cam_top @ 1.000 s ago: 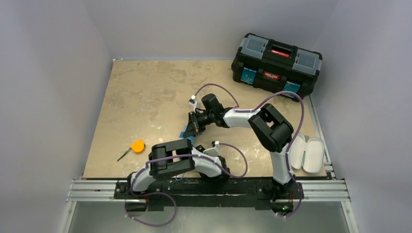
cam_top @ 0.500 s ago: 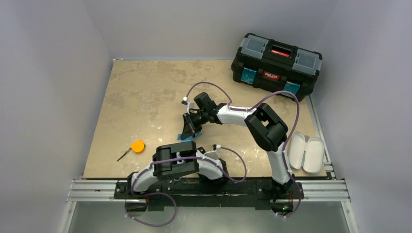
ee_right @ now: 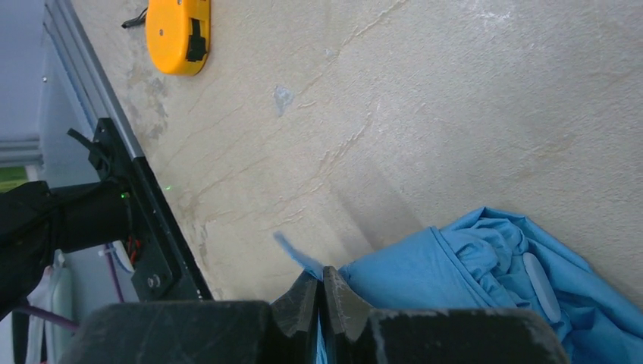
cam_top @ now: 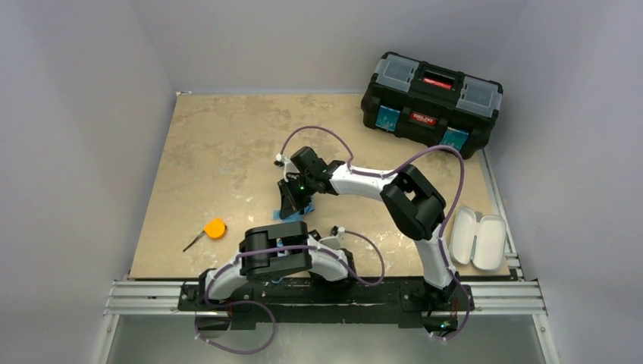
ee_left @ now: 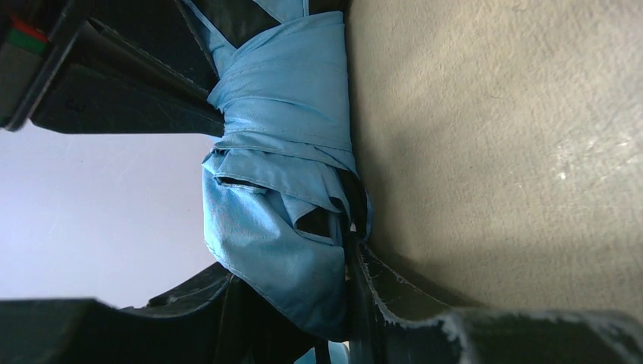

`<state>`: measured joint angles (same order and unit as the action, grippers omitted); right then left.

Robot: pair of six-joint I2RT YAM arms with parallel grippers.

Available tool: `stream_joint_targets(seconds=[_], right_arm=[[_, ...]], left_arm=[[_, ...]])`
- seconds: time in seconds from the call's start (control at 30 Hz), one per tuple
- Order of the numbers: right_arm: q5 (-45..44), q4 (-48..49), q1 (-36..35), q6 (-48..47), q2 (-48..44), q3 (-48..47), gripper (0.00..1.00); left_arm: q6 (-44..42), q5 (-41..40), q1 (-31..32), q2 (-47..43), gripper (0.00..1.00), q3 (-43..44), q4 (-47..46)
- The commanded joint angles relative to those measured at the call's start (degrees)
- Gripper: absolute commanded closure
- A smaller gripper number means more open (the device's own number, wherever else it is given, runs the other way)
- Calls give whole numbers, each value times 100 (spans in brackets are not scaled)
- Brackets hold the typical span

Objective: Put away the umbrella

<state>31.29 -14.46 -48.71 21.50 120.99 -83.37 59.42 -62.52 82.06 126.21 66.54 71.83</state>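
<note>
Gripping, left side: the left gripper [ee_left: 292, 277] has its jaws part-way apart and packed with bunched canopy of the umbrella [ee_left: 277, 189], which looks like a hold on the bundle.
Gripping, right side: the right gripper [ee_right: 321, 292] is pinched almost closed on a thin blue strip of the umbrella. It may be the tie strap, but I can't say for sure.
Whereabouts: the umbrella lies on the table [cam_top: 220, 144] near the front edge, between the two grippers. The tape measure [ee_right: 178, 34] is off to the left, and the toolbox [cam_top: 431, 102] is well apart at the far right corner.
Looks: light blue outside with black showing in the folds. The cloth is crumpled and loosely wrapped, and the ribs, shaft and handle are hidden.
Handling, my call: light, floppy in the cloth and stiff only along the core. The fabric is likely slick and apt to slide or unwrap under a loose pinch.
Where to grab, my call: around the wrapped middle, where the shaft backs the cloth. The strip alone gives a thin, slippy hold.
</note>
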Motion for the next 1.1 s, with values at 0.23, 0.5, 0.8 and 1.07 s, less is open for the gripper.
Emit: stream_joint_targets(seconds=[0.23,0.5,0.8,1.07], right_arm=[[-3000,511,-103,-639,756,625,91],[-3736,1151,-119,-680,410,1385,83],[-3417,961,-130,-681,119,403,61],[-2742,645,-130,-382,-792,-22,68]], left_arm=[[186,665,253,394,100,256,-1145],[369,826,255,457,100,267,-974],[235,897,258,422,100,293,-1043],[140,1011,257,404,100,276,-1127]])
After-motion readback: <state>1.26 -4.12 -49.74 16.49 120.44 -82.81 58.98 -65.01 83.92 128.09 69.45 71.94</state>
